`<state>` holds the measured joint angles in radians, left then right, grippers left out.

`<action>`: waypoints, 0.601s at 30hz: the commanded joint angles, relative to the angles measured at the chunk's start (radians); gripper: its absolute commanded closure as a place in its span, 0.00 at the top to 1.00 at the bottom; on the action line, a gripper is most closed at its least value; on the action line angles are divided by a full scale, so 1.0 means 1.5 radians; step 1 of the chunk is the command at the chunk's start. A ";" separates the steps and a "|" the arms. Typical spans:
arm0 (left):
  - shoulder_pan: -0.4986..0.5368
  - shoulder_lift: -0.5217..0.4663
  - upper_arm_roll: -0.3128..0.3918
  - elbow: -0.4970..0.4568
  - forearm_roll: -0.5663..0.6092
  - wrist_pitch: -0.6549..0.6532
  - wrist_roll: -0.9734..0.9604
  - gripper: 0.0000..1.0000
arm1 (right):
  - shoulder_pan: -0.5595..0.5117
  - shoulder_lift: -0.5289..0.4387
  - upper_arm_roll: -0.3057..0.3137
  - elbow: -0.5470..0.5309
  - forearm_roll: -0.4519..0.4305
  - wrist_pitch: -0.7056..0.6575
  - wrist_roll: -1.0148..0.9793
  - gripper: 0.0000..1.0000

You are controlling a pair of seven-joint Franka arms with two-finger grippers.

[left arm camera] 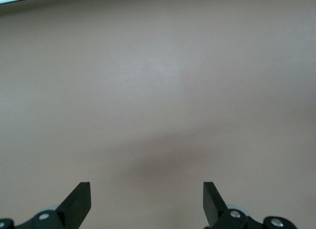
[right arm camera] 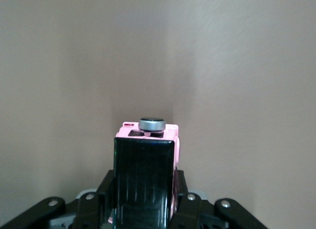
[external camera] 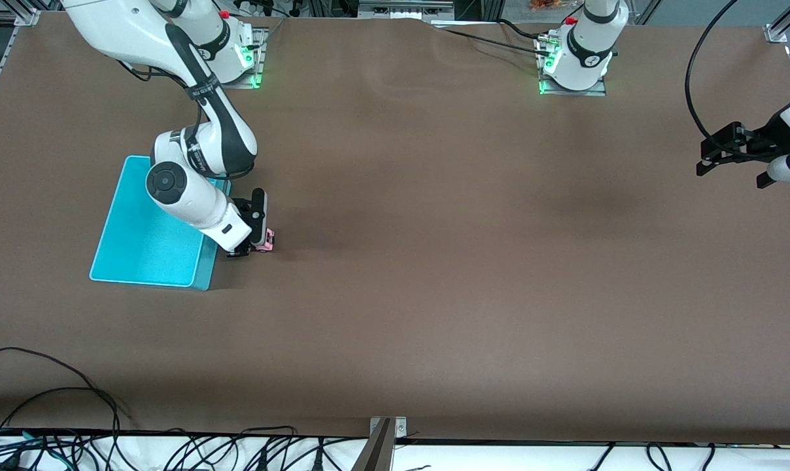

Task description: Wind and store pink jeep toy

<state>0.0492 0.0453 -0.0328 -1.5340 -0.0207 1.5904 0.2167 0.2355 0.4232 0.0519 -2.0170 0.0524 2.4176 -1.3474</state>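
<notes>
Pink jeep toy (right arm camera: 146,177) — boxy, glossy black roof

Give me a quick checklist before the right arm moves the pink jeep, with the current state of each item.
1. Right gripper shut on the pink jeep toy: ok.
2. Jeep centred between the fingers, black roof facing the wrist camera: ok.
3. Jeep wound up: cannot tell.
4. Turquoise bin beside the jeep, toward the right arm's end of the table, floor showing nothing in it: ok.
5. Left gripper open, waiting over the table's left-arm end, well apart: ok.
6. Jeep on the table or lifted: lifted.
</notes>
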 commanded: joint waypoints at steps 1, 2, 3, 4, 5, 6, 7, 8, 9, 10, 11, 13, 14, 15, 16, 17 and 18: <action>0.001 0.010 -0.001 0.029 -0.013 -0.010 0.005 1.00 | 0.011 -0.015 0.000 0.095 0.009 -0.119 0.039 0.16; 0.001 0.010 -0.001 0.030 -0.013 -0.010 0.005 1.00 | 0.011 -0.018 0.000 0.113 0.009 -0.141 0.042 0.16; 0.001 0.010 -0.001 0.030 -0.013 -0.010 0.005 1.00 | 0.011 -0.021 -0.001 0.130 0.010 -0.162 0.045 0.16; 0.001 0.010 -0.001 0.030 -0.013 -0.010 0.005 1.00 | 0.010 -0.025 -0.002 0.147 0.010 -0.187 0.047 0.16; 0.001 0.010 -0.001 0.030 -0.013 -0.010 0.005 1.00 | 0.009 -0.028 -0.004 0.165 0.011 -0.216 0.050 0.16; 0.001 0.010 -0.001 0.030 -0.013 -0.010 0.005 1.00 | 0.009 -0.030 -0.005 0.183 0.011 -0.242 0.054 0.16; 0.001 0.010 -0.001 0.030 -0.013 -0.010 0.005 1.00 | 0.007 -0.031 -0.006 0.199 0.011 -0.265 0.057 0.16; 0.001 0.010 -0.001 0.030 -0.013 -0.010 0.005 1.00 | 0.005 -0.033 -0.006 0.216 0.011 -0.289 0.061 0.16; 0.001 0.010 -0.001 0.030 -0.013 -0.010 0.005 1.00 | 0.003 -0.034 -0.007 0.236 0.011 -0.318 0.065 0.16; 0.001 0.011 -0.001 0.030 -0.013 -0.010 0.005 1.00 | 0.002 -0.035 -0.009 0.250 0.011 -0.346 0.066 0.16; 0.001 0.012 -0.001 0.030 -0.013 -0.010 0.005 1.00 | 0.000 -0.035 -0.014 0.265 0.011 -0.373 0.066 0.16; 0.001 0.013 -0.001 0.030 -0.013 -0.010 0.005 1.00 | -0.001 -0.040 -0.025 0.292 0.011 -0.425 0.066 0.16; 0.001 0.013 -0.001 0.030 -0.014 -0.010 0.005 1.00 | -0.002 -0.045 -0.028 0.300 0.011 -0.445 0.065 0.16; 0.001 0.014 -0.001 0.030 -0.013 -0.010 0.005 1.00 | -0.003 -0.051 -0.033 0.308 0.011 -0.463 0.064 0.16; 0.001 0.014 -0.001 0.031 -0.014 -0.010 0.005 1.00 | -0.004 -0.060 -0.036 0.311 0.011 -0.479 0.064 0.16; 0.001 0.014 -0.001 0.031 -0.013 -0.010 0.005 1.00 | -0.004 -0.072 -0.042 0.311 0.011 -0.496 0.062 0.16; 0.001 0.014 -0.001 0.030 -0.013 -0.010 0.005 1.00 | -0.004 -0.081 -0.047 0.311 0.011 -0.505 0.062 0.16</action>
<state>0.0490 0.0487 -0.0331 -1.5209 -0.0207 1.5904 0.2168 0.2360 0.3453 0.0111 -1.5966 0.0526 1.7780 -1.2553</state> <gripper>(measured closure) 0.000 0.498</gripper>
